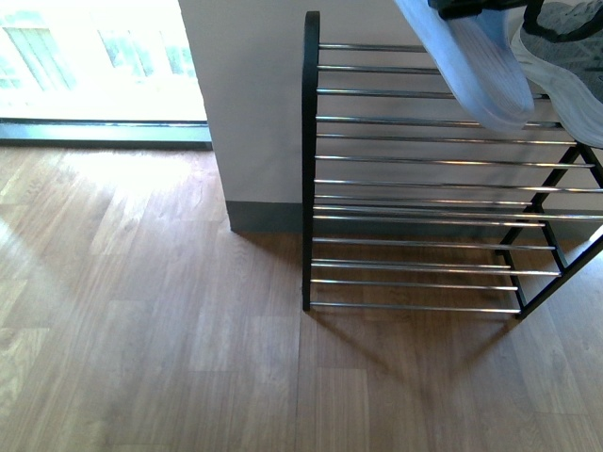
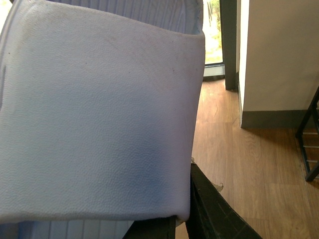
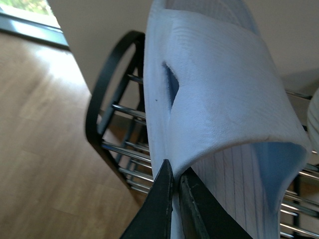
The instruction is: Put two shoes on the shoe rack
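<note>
The shoes in my grippers are white slippers. In the left wrist view a white slipper [image 2: 99, 114] fills most of the picture, and my left gripper [image 2: 182, 219] is shut on the edge of its strap. My right gripper [image 3: 175, 174] is shut on the strap edge of a white slipper [image 3: 219, 89] that hangs above the shoe rack [image 3: 99, 109]. The front view shows a ribbed white slipper sole [image 1: 476, 66] over the upper tiers of the shoe rack [image 1: 311, 169]. Beside it is a grey knit shoe with a white sole [image 1: 570, 47]. The rack's lower tiers hold nothing.
The rack stands against a white wall [image 1: 254, 113] with grey skirting, whose corner lies just left of it. A bright window [image 1: 94, 56] is at the far left. Wood floor [image 1: 141, 330] spreads in front. The rack's black frame [image 2: 311, 134] shows at the left wrist view's edge.
</note>
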You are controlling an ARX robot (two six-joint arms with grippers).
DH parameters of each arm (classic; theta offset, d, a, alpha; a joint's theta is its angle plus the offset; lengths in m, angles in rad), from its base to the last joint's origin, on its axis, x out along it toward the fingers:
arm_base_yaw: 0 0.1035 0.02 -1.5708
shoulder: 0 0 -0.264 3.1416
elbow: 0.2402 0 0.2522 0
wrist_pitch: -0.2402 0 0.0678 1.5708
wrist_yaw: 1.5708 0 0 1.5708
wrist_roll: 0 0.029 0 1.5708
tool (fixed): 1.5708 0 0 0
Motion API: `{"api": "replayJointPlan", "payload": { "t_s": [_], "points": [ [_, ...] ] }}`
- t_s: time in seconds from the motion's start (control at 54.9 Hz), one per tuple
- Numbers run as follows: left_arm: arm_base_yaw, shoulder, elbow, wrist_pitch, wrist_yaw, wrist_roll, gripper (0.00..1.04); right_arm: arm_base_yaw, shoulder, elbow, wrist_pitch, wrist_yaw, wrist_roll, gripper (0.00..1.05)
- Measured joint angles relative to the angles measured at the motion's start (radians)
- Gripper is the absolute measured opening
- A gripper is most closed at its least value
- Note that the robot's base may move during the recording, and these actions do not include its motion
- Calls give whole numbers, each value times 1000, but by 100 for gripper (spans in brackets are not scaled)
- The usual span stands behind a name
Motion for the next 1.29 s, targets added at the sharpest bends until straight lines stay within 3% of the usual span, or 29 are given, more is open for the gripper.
{"api": "replayJointPlan", "payload": {
  "t_s": [0.474, 0.911, 1.094, 1.294],
  "points": [
    [0, 0, 0, 0, 0, 0, 2, -51, 288, 266, -63, 225, -132, 1],
    [0, 0, 0, 0, 0, 0, 2, -87, 386, 380, -116, 295, -176, 2],
    [0, 0, 0, 0, 0, 0, 2, -94, 376, 373, -103, 255, -153, 40],
    [0, 0, 0, 0, 0, 0, 2, -90, 280, 274, -42, 178, -131, 69]
  ]
}}
